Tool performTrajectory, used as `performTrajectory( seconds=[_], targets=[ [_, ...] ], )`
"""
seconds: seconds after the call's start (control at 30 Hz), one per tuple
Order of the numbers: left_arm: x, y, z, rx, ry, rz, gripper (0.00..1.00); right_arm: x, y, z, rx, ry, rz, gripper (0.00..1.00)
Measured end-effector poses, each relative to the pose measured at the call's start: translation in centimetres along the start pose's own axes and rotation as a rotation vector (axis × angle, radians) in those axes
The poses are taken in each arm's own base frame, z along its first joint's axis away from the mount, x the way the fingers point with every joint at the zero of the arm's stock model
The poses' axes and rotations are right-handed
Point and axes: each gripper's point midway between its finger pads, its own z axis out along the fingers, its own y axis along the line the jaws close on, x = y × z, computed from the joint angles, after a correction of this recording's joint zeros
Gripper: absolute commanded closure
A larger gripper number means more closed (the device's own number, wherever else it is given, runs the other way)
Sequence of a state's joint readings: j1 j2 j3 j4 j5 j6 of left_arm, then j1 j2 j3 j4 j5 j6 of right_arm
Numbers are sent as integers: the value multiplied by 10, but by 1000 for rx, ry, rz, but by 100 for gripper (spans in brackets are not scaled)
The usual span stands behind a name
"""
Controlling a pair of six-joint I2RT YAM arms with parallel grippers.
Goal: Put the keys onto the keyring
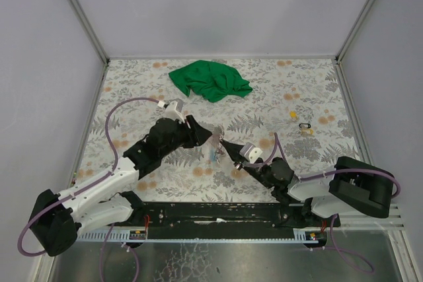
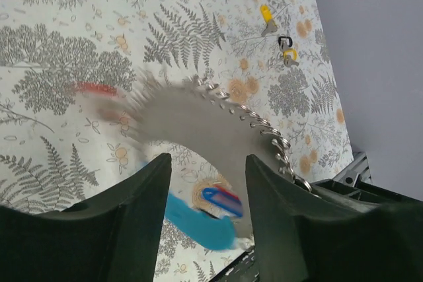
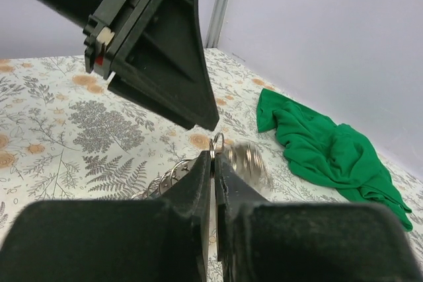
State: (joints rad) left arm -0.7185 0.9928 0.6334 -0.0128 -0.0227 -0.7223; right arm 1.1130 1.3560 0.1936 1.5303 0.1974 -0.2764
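My right gripper (image 1: 223, 143) (image 3: 213, 158) is shut on the top ring of the keyring (image 3: 216, 142). The keyring's coiled links (image 2: 268, 133) hang blurred in motion beside my fingers. The left gripper (image 1: 203, 135) (image 2: 206, 173) is open just above and left of it, nothing gripped between its jaws. Below those jaws, blurred, lie a key's light blue tag (image 2: 198, 219) and a small red-and-blue piece (image 2: 221, 199). A red tag (image 2: 96, 88) smears to the left. In the top view the keys (image 1: 215, 154) dangle between both grippers. The left finger (image 3: 165, 64) fills the right wrist view's upper left.
A crumpled green cloth (image 1: 210, 80) (image 3: 330, 150) lies at the back middle of the patterned table (image 1: 132, 90). A small yellow item (image 1: 293, 115) (image 2: 266, 18) and a dark-and-yellow item (image 1: 305, 126) (image 2: 286, 47) sit at the right. Grey walls enclose the table.
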Motion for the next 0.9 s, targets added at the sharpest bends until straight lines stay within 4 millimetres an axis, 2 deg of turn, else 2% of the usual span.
performTrajectory(
  seconds=[0.27, 0.57, 0.67, 0.9],
  targets=[
    [18, 19, 4, 3, 15, -51, 38, 7, 2, -2, -10, 30, -2, 94],
    [47, 34, 3, 113, 9, -6, 38, 15, 5, -2, -17, 53, 3, 94],
    [44, 33, 3, 148, -20, 28, 39, 18, 6, -3, -23, 61, 1, 94],
    [22, 28, 6, 204, -99, 71, 40, 21, 4, 0, -61, 62, 23, 93]
  ],
)
